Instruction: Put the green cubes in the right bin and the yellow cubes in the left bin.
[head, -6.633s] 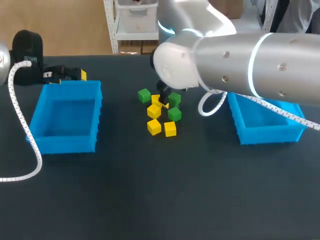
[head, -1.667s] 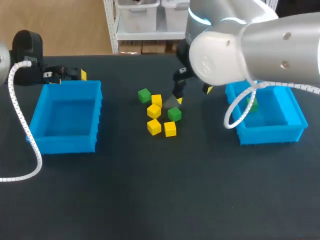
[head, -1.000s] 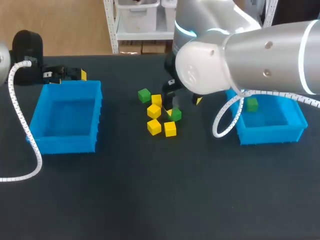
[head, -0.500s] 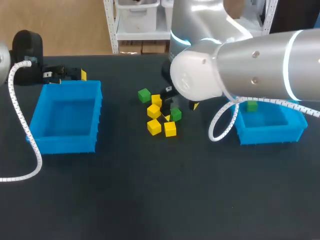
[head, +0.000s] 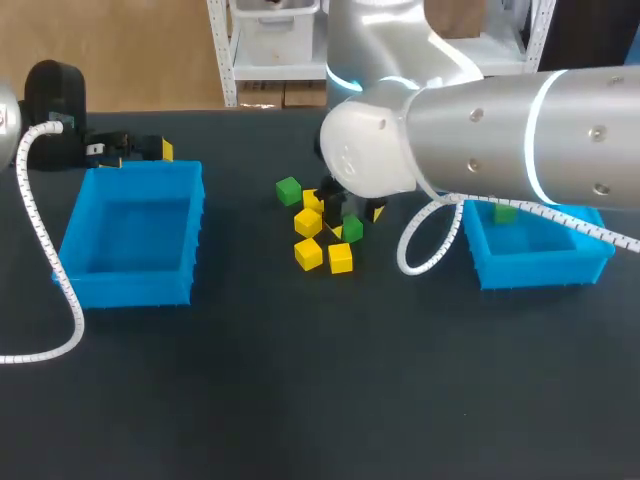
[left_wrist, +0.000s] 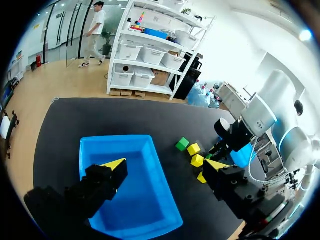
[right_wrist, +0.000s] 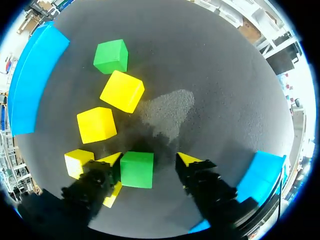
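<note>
My right gripper (right_wrist: 149, 160) stands low over the cluster of cubes, open, with a green cube (right_wrist: 136, 169) between its fingers. One fingertip (right_wrist: 111, 160) is against the cube's side and the other stands apart from it. In the head view that green cube (head: 352, 231) lies under the right gripper (head: 356, 219) at mid-table. Another green cube (head: 289, 190) and several yellow cubes (head: 308, 222) lie beside it. One green cube (head: 505, 211) rests in the right bin (head: 540, 268). My left gripper (left_wrist: 165, 165) hangs open over the left bin (left_wrist: 150, 220), holding nothing.
The left bin (head: 135, 285) is blue and holds no cubes. A white coiled cable (head: 40, 250) runs along its left side. My right arm's bulky body (head: 480, 130) covers the table behind the cubes and the right bin.
My right gripper has shifted a little left and come down slightly around the green cube, its fingers narrowing. The left arm has not moved.
</note>
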